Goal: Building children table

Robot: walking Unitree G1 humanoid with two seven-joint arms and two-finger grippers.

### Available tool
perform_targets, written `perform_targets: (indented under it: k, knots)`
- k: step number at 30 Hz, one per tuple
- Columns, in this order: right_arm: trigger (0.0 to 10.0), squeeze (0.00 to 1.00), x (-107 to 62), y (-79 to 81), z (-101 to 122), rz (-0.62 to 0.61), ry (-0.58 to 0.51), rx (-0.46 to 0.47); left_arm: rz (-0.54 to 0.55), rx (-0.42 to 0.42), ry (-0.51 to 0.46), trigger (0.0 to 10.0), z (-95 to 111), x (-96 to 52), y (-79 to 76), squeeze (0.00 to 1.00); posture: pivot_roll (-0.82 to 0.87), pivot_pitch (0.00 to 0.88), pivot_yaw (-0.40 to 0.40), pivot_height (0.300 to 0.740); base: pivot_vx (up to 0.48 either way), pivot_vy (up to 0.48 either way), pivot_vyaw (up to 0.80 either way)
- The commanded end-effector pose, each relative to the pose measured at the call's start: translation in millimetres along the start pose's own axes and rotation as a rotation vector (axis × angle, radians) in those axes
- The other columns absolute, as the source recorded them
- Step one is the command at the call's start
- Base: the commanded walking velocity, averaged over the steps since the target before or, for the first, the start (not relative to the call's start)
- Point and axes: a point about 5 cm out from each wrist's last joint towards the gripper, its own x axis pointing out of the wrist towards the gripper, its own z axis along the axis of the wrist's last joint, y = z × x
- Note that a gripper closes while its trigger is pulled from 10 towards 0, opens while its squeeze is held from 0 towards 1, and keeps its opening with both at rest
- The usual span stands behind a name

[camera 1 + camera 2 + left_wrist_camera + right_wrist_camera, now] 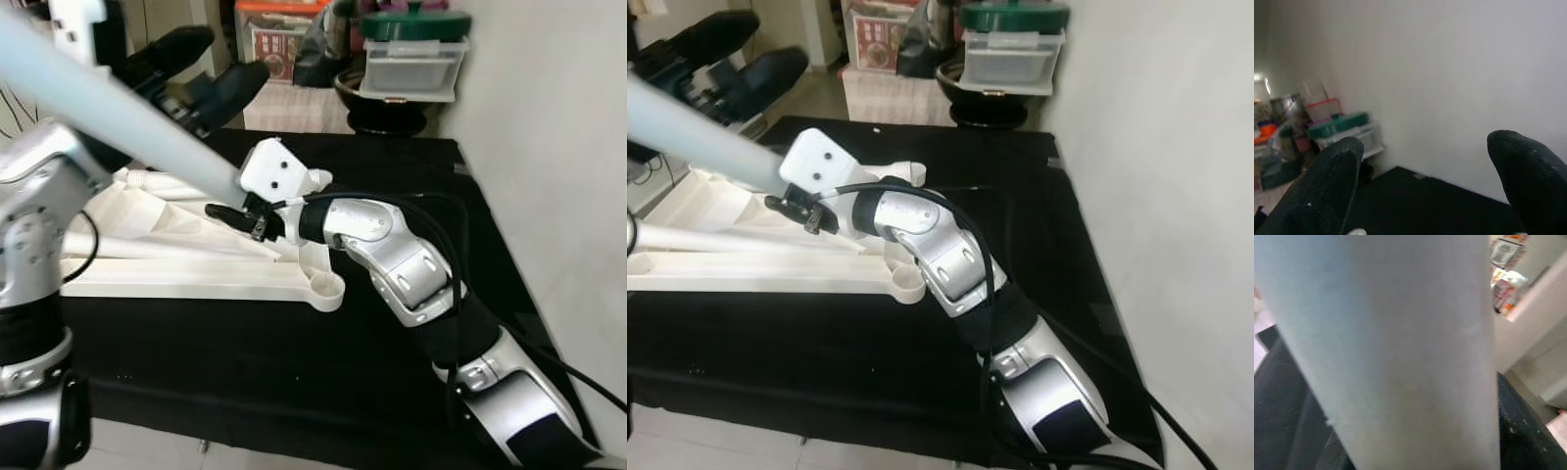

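Assembly looks early: right gripper [235, 217] clamps a white table leg [118, 113] above the overturned tabletop [196, 279], unseated; left gripper [1425, 181], fingers spread, holds nothing.

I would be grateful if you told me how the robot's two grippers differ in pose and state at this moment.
The right gripper reaches high over the white tabletop at the pale table leg, which looms right before its wrist camera; whether it grips cannot be judged. The left gripper is raised, its fingers spread wide on nothing, aimed at the wall. Both have black fingers.
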Motion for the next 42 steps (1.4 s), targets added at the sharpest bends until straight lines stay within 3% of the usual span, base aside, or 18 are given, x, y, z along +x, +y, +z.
perform_targets:
  k: [1, 5, 6, 8, 10, 11, 13, 14, 18, 20, 22, 26, 27, 29, 30, 32, 36, 42]
  knots:
    - [10.0, 0.00, -70.0, -76.4, -40, -0.424, 0.076, 0.307, -0.166, 0.051, 0.031, 10.0, 10, -27.6, -13.2, 0.00, 0.02, 0.000, 0.000, 0.740, 0.000, 0.000, 0.00]
    - [10.0, 0.00, -66.2, -72.3, -38, -0.390, 0.047, 0.334, -0.132, 0.103, 0.056, 10.0, 4, -25.7, -11.6, 0.00, 0.02, 0.000, -0.001, 0.740, 0.000, 0.000, 0.00]
    - [10.0, 0.00, -64.2, -70.0, -35, -0.365, 0.014, 0.335, -0.043, 0.142, 0.035, 10.0, 4, -21.6, -2.2, 0.00, 0.02, 0.000, 0.000, 0.740, 0.000, 0.000, 0.00]
    - [10.0, 0.00, -63.2, -68.6, -33, -0.350, -0.009, 0.334, 0.018, 0.166, 0.017, 10.0, 5, -18.9, 4.2, 0.00, 0.02, 0.000, 0.000, 0.740, 0.000, 0.000, 0.00]
    - [10.0, 0.00, -65.2, -63.2, -24, -0.284, -0.133, 0.347, 0.208, 0.197, -0.072, 10.0, 15, -16.5, 22.8, 0.00, 0.01, 0.000, -0.001, 0.740, 0.000, 0.000, 0.00]
    - [10.0, 0.00, -65.2, -63.2, -24, -0.284, -0.133, 0.347, 0.208, 0.197, -0.072, 10.0, 15, -16.5, 22.8, 0.00, 0.01, 0.000, -0.001, 0.740, 0.000, 0.000, 0.00]
    - [10.0, 0.00, -74.3, -54.7, -17, -0.194, -0.289, 0.380, 0.363, 0.184, -0.174, 10.0, 26, -17.8, 38.7, 0.00, 0.01, 0.000, -0.001, 0.740, 0.000, 0.000, 0.00]
    - [10.0, 0.00, -74.3, -54.7, -17, -0.194, -0.289, 0.380, 0.363, 0.184, -0.174, 10.0, 26, -17.8, 38.7, 0.00, 0.01, 0.000, -0.001, 0.740, 0.000, 0.000, 0.00]
    - [10.0, 0.00, -86.2, -43.2, -19, -0.113, -0.375, 0.368, 0.536, 0.102, -0.306, 10.0, 36, -24.6, 55.8, 0.00, 0.01, 0.000, 0.002, 0.740, 0.000, 0.000, 0.00]
    - [10.0, 0.00, -87.0, -42.0, -18, -0.103, -0.387, 0.370, 0.554, 0.094, -0.321, 10.0, 36, -25.5, 57.3, 0.00, 0.01, 0.000, 0.002, 0.740, 0.000, 0.000, 0.00]
    - [10.0, 0.00, -86.7, -41.2, -20, -0.106, -0.378, 0.383, 0.495, 0.018, -0.327, 10.0, 33, -23.9, 54.0, 0.00, 0.01, 0.000, 0.003, 0.740, 0.000, 0.000, 0.00]
    - [10.0, 0.00, -85.1, -42.0, -23, -0.125, -0.348, 0.370, 0.412, 0.001, -0.306, 10.0, 28, -20.7, 45.1, 0.00, 0.01, 0.000, 0.004, 0.740, 0.000, 0.000, 0.00]
    - [10.0, 0.00, -83.3, -42.0, -25, -0.131, -0.312, 0.355, 0.340, -0.031, -0.278, 10.0, 23, -18.3, 37.6, 0.00, 0.01, 0.000, 0.004, 0.740, 0.000, 0.000, 0.00]
    - [10.0, 0.00, -74.5, -41.6, -41, -0.174, -0.133, 0.287, 0.084, -0.103, -0.158, 10.0, 3, -12.1, 5.6, 0.00, 0.01, 0.000, 0.004, 0.740, 0.000, 0.000, 0.00]
    - [10.0, 0.00, -74.5, -41.6, -41, -0.174, -0.133, 0.287, 0.084, -0.103, -0.158, 10.0, 3, -12.1, 5.6, 0.00, 0.01, 0.000, 0.004, 0.740, 0.000, 0.000, 0.00]
    - [10.0, 0.00, -70.5, -41.7, -49, -0.202, -0.045, 0.257, -0.077, -0.157, -0.066, 10.0, -12, -10.8, -16.9, 0.00, 0.01, 0.000, 0.005, 0.740, 0.000, 0.000, 0.00]
    - [10.0, 0.00, -66.4, -35.3, -43, -0.176, -0.049, 0.231, -0.108, -0.183, 0.001, 10.0, -23, -10.2, -23.1, 0.00, 0.01, 0.000, 0.006, 0.740, 0.000, 0.000, 0.00]
    - [10.0, 0.00, -61.3, -19.1, -29, -0.067, -0.089, 0.168, -0.053, -0.153, -0.018, 10.0, -22, -6.6, -14.7, 0.00, 0.00, 0.000, 0.013, 0.740, 0.000, 0.000, 0.00]
